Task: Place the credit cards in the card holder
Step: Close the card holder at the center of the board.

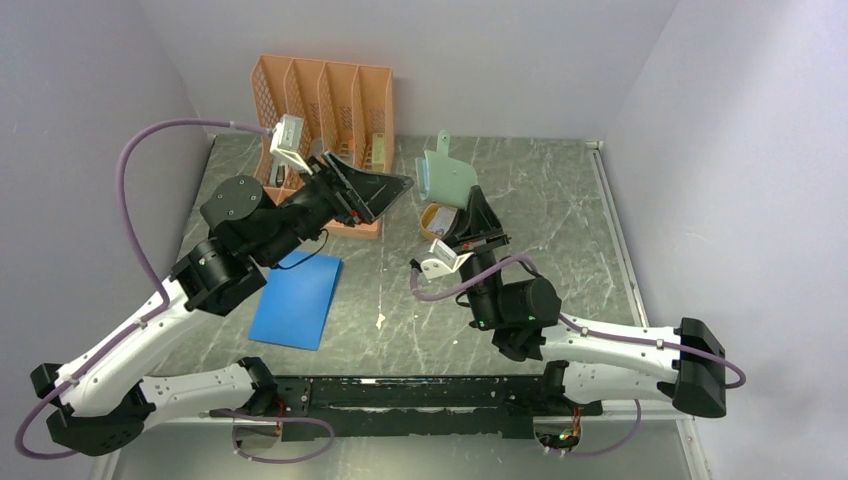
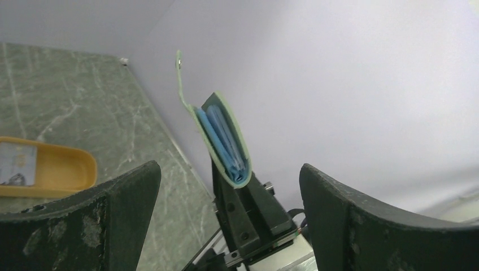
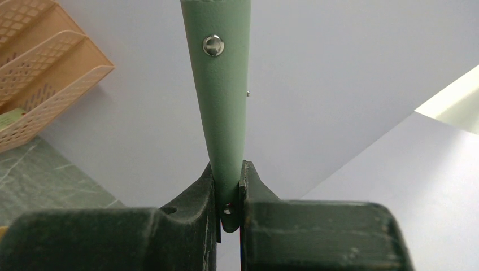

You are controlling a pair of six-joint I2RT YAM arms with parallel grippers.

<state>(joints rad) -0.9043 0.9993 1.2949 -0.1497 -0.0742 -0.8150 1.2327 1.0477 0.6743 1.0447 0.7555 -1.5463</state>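
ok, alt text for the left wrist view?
The right gripper clamps the green card holder upright by its bottom edge, its blue inside showing. The left gripper's open fingers frame it; a yellow tray lies at left.

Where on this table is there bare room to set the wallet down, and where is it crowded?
Bare: the wide stretch of table between the yellow tray and the right wall; also the strip between the blue pad and the right arm. Crowded: back left, where the orange rack and left claw sit.
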